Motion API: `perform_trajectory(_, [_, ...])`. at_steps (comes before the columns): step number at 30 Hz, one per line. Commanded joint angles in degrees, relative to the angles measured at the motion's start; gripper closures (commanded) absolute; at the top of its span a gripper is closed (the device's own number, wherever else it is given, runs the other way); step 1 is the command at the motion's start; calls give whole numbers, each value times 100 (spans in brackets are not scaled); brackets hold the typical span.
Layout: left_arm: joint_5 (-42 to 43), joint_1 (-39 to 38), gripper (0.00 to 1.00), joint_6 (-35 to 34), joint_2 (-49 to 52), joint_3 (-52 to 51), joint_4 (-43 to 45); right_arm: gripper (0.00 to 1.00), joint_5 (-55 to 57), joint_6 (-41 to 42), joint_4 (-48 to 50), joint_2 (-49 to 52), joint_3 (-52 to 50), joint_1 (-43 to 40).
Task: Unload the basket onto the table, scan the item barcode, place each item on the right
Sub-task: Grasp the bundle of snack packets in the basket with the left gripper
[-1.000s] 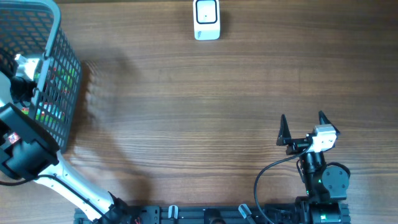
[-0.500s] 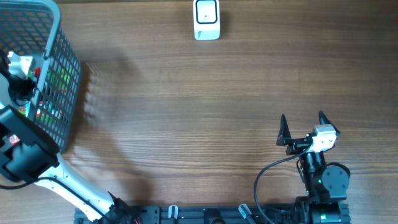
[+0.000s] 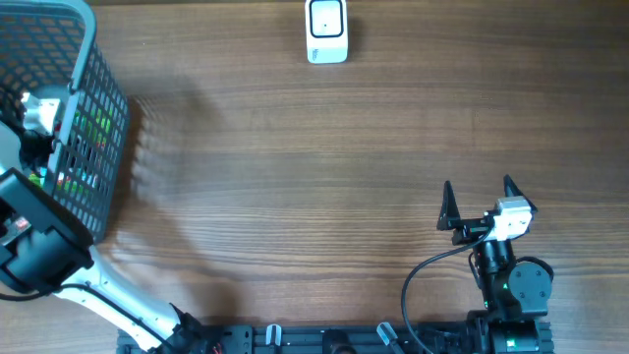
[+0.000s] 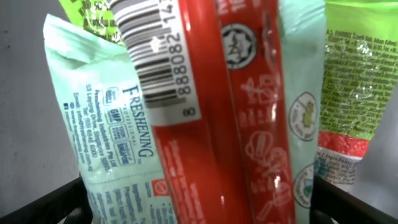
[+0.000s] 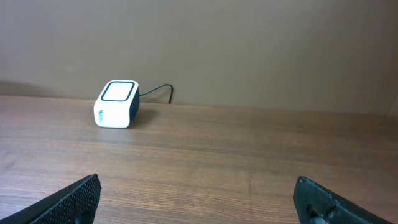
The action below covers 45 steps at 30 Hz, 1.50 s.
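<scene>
Red packet (image 4: 245, 124) with black-and-white barcode (image 4: 152, 56), mint-green pouch (image 4: 93, 137), grey mesh basket (image 3: 103, 108), white scanner (image 3: 326, 47), wood-grain table (image 3: 295, 197)

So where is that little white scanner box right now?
Overhead, the white scanner sits midway along the far edge of the table, well apart from the basket on the left.

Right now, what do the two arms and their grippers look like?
The left arm has a black boxy housing with a small red mark and a white tubular link. The right arm is black, with a green light, a white camera block, a looping black cable and pointed black fingers.
</scene>
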Motion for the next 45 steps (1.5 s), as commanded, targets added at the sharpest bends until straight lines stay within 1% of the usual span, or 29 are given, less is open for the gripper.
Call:
perform_trajectory(1, [68, 151, 0, 44, -31, -428, 251, 0, 50, 46, 13, -26, -7, -20])
perform_trajectory(5, [483, 254, 0, 46, -28, -774, 592, 0, 50, 46, 13, -26, -7, -20])
perform_trajectory(8, [540, 291, 0, 44, -28, -1043, 835, 1, 50, 46, 13, -26, -7, -20])
perform_trajectory(12, [590, 291, 0, 22, -28, -1169, 938, 0, 50, 46, 15, -26, -7, -20])
perform_trajectory(14, [741, 291, 0, -140, -76, -1084, 935, 0, 50, 46, 13, -26, -7, -20])
perform_trajectory(17, [737, 291, 0, -551, -216, -737, 929, 0, 50, 46, 13, -26, -7, -20])
perform_trajectory(23, [754, 297, 0, -560, -553, -184, 776, 0, 50, 46, 13, -26, -7, -20])
perform_trajectory(26, [778, 348, 0, -511, -538, -173, 719, 0, 50, 48, 13, -26, -7, -20])
perform_trajectory(30, [1329, 426, 0, 216, -409, -177, 363, 0, 50, 44, 13, -26, -7, -20])
perform_trajectory(45, [1182, 522, 0, 190, 540, -184, 365, 0, 50, 46, 13, -26, -7, -20])
